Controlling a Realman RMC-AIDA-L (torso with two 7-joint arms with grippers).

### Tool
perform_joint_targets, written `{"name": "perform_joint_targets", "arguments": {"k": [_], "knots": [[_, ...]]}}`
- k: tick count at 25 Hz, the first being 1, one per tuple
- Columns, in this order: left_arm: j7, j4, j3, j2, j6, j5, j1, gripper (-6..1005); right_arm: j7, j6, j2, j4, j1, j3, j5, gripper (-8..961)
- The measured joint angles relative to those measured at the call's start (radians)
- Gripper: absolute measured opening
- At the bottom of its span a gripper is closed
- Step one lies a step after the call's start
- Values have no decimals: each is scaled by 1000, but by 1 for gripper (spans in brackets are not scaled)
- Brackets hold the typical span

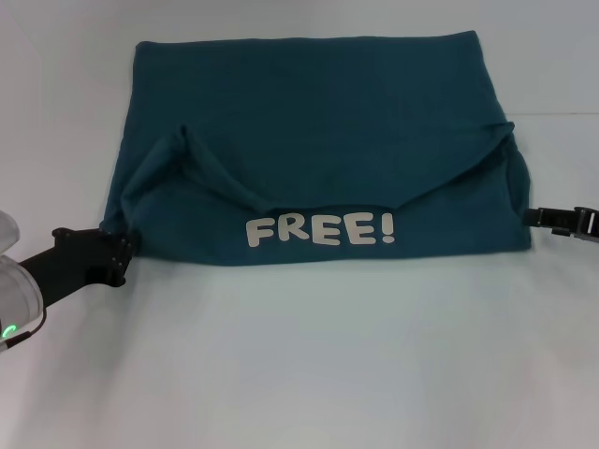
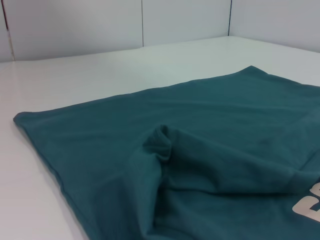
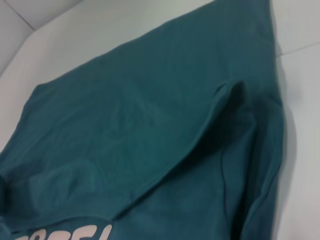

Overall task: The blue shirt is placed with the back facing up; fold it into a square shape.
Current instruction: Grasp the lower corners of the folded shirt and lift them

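Both grippers, left point(image 1: 124, 251) and right point(image 1: 526, 217), are set at the shirt's point(image 1: 309, 112) edges; jaw state cannot be told; a loose hold risks spoiling the fold.

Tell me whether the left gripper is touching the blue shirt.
Touching. In the head view the left gripper meets the blue shirt at its near left corner, no gap visible.

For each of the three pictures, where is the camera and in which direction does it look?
Head view: on the head, looking forward and down at the blue shirt; left gripper and right gripper show at its sides.
Left wrist view: low beside the shirt; no fingers show.
Right wrist view: low at the opposite side; no fingers show.
Shared: all show the "FREE!" print.
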Motion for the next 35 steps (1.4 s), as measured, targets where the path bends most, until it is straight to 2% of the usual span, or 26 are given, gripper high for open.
{"name": "perform_joint_targets", "arguments": {"k": [12, 18, 23, 31, 35], "knots": [[-12, 0, 0, 1, 1, 1, -2, 50, 1, 73, 40, 3, 28, -51, -2, 667], [-14, 0, 5, 1, 0, 1, -3, 52, -6, 114, 53, 11, 35, -76, -3, 558], [-14, 0, 10, 1, 0, 1, -3, 54, -9, 124, 60, 13, 38, -90, 2, 348], [-14, 0, 10, 1, 0, 1, -3, 58, -17, 119, 60, 5, 28, -81, 4, 117], [-24, 0, 10, -1, 1, 1, -1, 59, -37, 118, 59, 4, 20, -76, 19, 41]]}}
